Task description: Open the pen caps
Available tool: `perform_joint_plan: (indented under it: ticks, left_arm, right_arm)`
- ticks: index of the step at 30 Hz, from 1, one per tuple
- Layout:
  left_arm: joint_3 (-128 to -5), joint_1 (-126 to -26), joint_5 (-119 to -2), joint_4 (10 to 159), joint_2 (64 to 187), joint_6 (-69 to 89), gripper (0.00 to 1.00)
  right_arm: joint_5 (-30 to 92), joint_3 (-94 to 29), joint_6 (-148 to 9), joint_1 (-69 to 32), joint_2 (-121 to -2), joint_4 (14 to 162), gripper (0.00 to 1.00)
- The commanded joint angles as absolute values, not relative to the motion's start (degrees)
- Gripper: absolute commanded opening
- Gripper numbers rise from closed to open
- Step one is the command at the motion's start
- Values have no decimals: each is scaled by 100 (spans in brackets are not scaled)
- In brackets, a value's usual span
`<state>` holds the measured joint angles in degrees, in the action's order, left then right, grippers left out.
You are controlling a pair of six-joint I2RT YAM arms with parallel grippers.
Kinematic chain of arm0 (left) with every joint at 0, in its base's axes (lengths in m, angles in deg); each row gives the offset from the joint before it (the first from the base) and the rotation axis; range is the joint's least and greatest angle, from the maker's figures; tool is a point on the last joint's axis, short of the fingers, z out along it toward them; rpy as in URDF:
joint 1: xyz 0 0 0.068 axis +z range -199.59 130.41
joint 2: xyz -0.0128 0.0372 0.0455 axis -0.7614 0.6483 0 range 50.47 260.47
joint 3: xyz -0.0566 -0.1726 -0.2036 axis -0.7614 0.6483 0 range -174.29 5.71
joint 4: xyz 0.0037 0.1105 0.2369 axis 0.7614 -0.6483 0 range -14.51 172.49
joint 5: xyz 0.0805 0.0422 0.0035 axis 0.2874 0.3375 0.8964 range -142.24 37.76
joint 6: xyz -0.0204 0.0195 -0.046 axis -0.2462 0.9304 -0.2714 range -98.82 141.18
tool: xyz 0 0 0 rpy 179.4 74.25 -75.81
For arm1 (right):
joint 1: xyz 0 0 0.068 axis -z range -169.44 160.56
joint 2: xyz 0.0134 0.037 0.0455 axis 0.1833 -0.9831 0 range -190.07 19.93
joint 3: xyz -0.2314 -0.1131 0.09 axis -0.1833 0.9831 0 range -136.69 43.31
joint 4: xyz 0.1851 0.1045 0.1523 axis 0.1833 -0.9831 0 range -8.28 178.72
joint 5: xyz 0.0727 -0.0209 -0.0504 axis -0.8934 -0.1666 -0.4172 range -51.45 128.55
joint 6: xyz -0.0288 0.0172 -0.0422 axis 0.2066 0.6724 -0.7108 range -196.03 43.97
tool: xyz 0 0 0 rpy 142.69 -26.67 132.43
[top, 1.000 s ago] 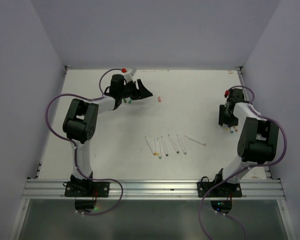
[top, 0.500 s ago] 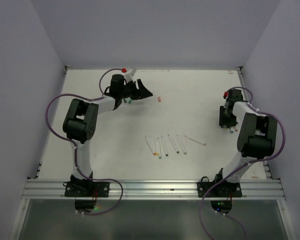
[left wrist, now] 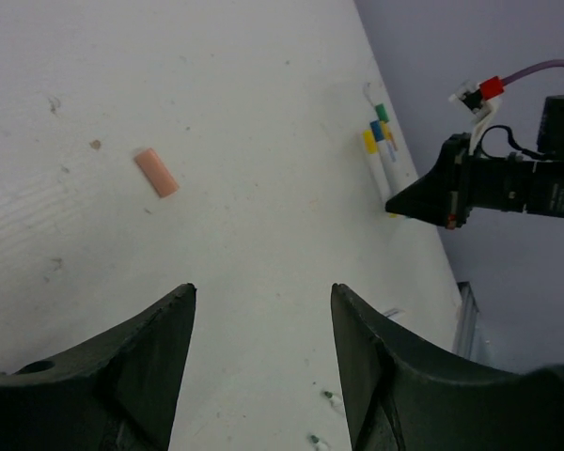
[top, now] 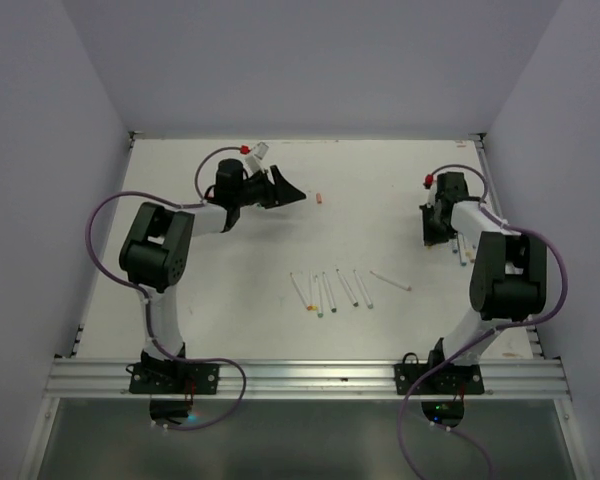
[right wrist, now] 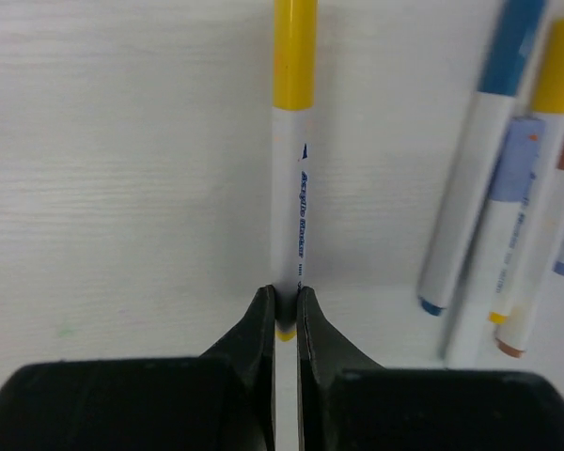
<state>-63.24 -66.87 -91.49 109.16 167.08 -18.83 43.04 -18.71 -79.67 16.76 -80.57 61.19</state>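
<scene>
Right wrist view is giving us the action: the right tool is clamping together on the white barrel of a yellow-capped pen, pinching it near its lower end. The yellow cap is sitting on the far end of that pen, at 12 o'clock from the grip. The pen is held just above the table. At 2 o'clock from the grip a bunch of other pens is lying close together, showing blue, yellow and brown ends.

Over on the left wrist view, the left tool is hovering with its fingers well apart and gripping nothing. A loose orange cap is lying on the table at 11 o'clock from it, clear of both fingers.

From above, the right arm is working at 2 o'clock on the table, close to the right edge, and the left arm is reaching to 11 o'clock, with the orange cap lying just beyond its fingers toward 3 o'clock. A row of pens is lying side by side toward 6 o'clock of the table's middle, well apart from both arms, with one more slanting just beside it at 3 o'clock.
</scene>
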Motion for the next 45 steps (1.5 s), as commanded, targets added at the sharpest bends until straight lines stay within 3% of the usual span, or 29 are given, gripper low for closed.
perform_joint_plan:
  ticks: [1,7,10,11,15,22,37,45]
  left_arm:
    - [-5690,-6699,-9855,13012,16131,-2889,62]
    - [-5046,-6734,-10322,16766,16409,-5454,62]
    - [-5107,-6725,-10357,17746,16726,-6370,77]
    - [-5116,-6743,-10331,17845,16771,-6546,77]
    - [-5046,-6734,-10252,17540,16666,-6127,78]
    - [-4861,-6752,-9883,15168,15736,-4097,73]
    - [-5001,-6866,-9725,14963,15839,-3981,69]
    - [-5072,-6998,-9742,15034,15875,-4095,51]
  right_arm:
    - [3366,-2023,-7911,1127,-7087,6226,0]
    - [2168,-2296,-7647,-111,-6444,6261,0]
    - [1817,-2182,-7191,-674,-6330,6612,0]
    - [1781,-2138,-7120,-936,-6312,6796,0]
    - [1755,-2181,-6882,-1466,-6347,7043,0]
    - [1640,-2252,-6662,-1748,-6242,7193,0]
    - [1666,-2278,-6425,-2038,-6558,7606,0]
    - [1649,-2392,-6399,-2055,-6778,7677,0]
